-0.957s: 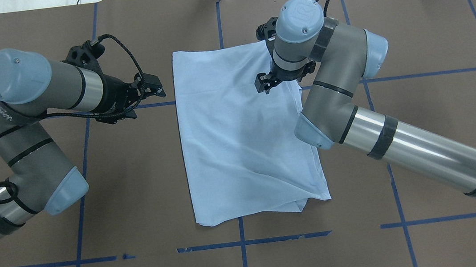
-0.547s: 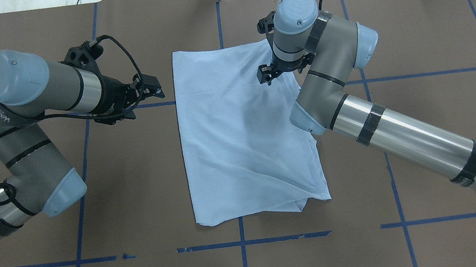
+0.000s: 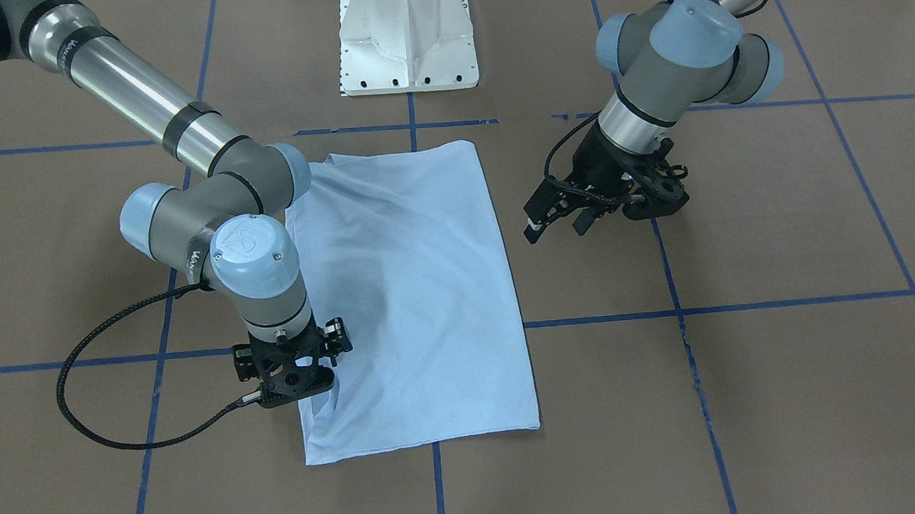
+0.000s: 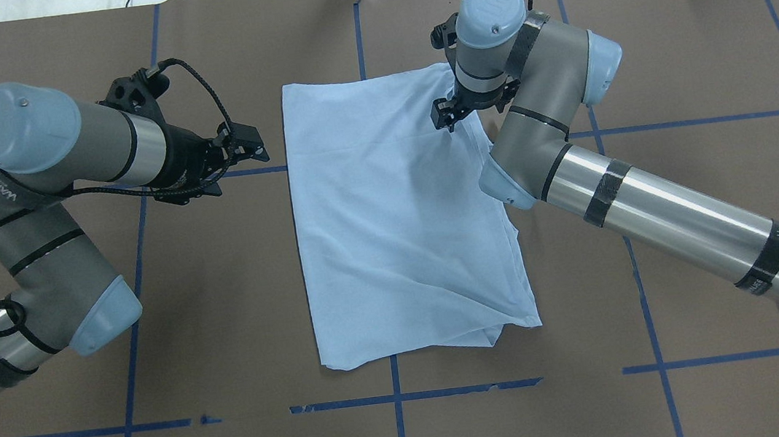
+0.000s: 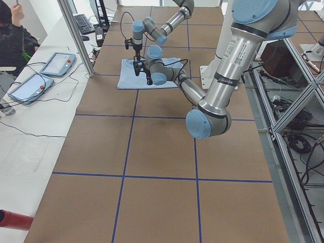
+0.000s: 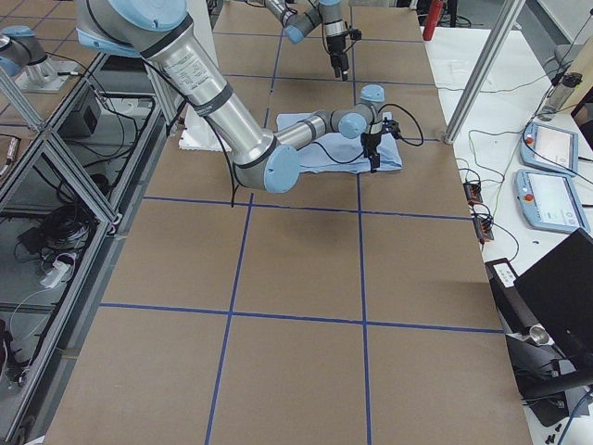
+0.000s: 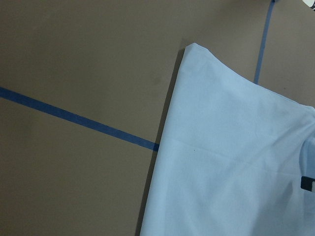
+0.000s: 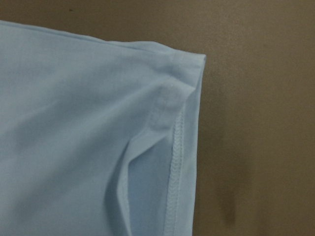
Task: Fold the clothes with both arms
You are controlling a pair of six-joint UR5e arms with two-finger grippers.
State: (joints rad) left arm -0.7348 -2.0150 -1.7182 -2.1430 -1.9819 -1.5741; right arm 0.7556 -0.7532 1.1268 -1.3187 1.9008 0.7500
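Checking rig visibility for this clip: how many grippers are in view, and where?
2. The left gripper is over bare table off the T-shirt's left edge, jaws apart. The right gripper points down over the T-shirt's far right corner. None seems hidden.

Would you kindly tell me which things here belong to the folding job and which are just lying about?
Job: T-shirt, left claw, right claw.
Lying about: white base, tablet, laptop.
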